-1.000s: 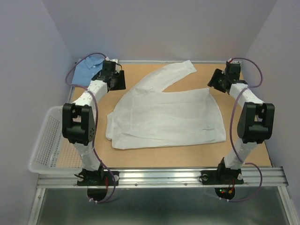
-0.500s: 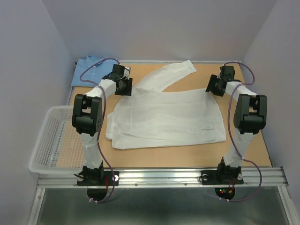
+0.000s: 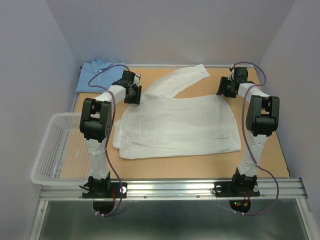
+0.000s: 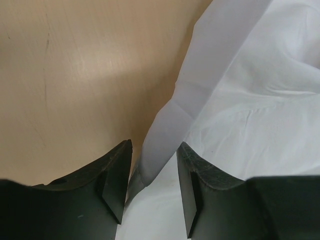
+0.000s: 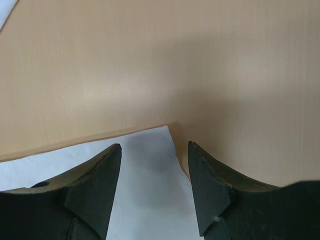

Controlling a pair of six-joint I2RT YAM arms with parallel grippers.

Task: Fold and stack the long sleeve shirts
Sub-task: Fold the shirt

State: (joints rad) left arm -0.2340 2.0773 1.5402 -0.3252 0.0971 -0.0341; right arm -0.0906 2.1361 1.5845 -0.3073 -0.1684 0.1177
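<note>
Right gripper [image 5: 154, 145] low over tan table [image 5: 210, 65], jaws apart. Corner of white shirt [image 5: 145, 172] lies flat between the black fingers [image 5: 95, 185], unclamped. Cloth edge runs off left.

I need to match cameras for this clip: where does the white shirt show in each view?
Top external: white shirt spread across mid-table, one sleeve toward the far edge.
Left wrist: fills the right side; its edge runs between the fingers of the left claw.
Right wrist: one corner at the bottom, between the fingers of the right claw.
Shared landmark: the tan table.
</note>
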